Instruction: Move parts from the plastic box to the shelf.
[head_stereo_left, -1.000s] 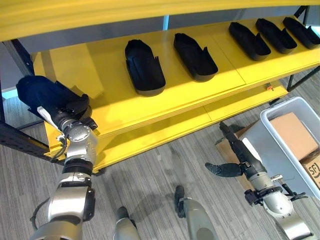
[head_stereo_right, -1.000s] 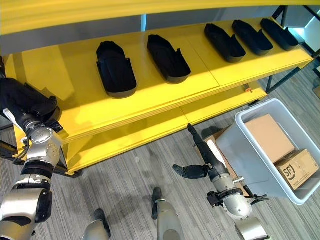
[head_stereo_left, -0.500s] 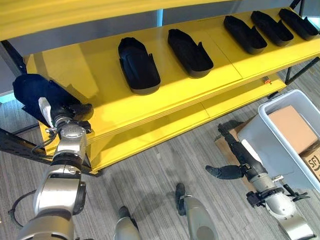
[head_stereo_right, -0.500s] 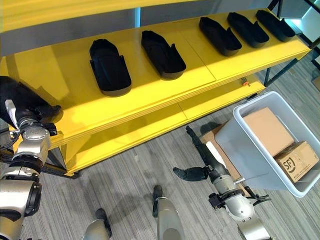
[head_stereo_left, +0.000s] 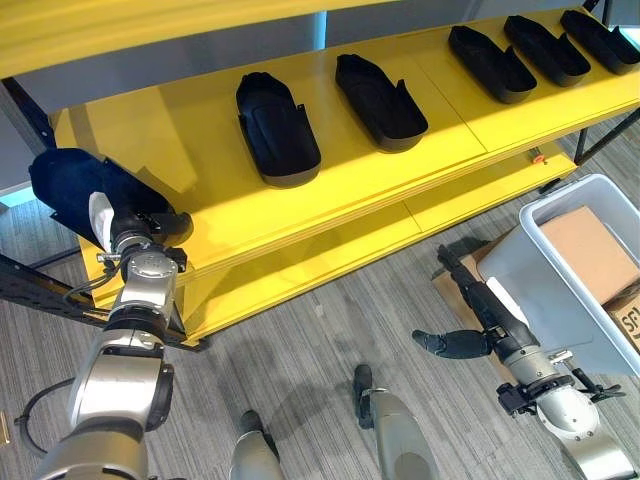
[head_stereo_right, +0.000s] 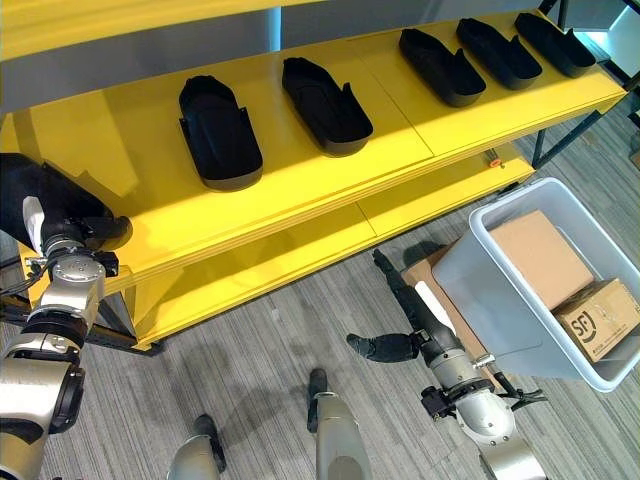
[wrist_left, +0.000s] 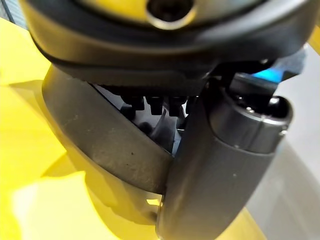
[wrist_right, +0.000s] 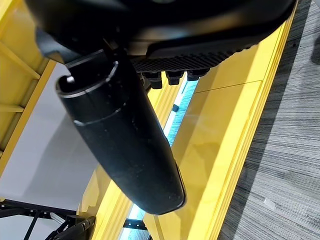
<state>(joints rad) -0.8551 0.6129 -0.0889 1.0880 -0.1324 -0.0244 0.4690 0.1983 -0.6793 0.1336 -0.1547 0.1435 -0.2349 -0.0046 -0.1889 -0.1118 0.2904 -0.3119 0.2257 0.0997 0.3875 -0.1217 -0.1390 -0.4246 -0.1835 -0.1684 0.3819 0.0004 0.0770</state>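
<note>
1. Left hand (head_stereo_left: 135, 228) is seen at the near left corner of the yellow shelf (head_stereo_left: 230, 215), its fingers and thumb spread round a black part (head_stereo_left: 75, 185), which is held tilted over that corner.
2. In the left wrist view the thumb (wrist_left: 210, 175) is pressed against the part's curved dark wall (wrist_left: 105, 140), with the hand still spread round it.
3. Bare yellow board is left between the held part and the nearest placed part (head_stereo_left: 275, 130), so room is offered on the shelf's left end.
4. Next along, a second placed part (head_stereo_left: 380, 100) is laid just beside the first, apart from it; three more (head_stereo_left: 560, 45) are lined up towards the far right end, well clear.
5. Right hand (head_stereo_left: 478, 318) is held low over the grey floor (head_stereo_left: 320, 340), between the shelf's front edge and the plastic box (head_stereo_left: 540, 285); its fingers are stretched out straight, the thumb (head_stereo_left: 445, 343) spread sideways, nothing gripped.
6. The plastic box is seen tilted at the right, with a cardboard box (head_stereo_left: 590, 250) lying inside it.
</note>
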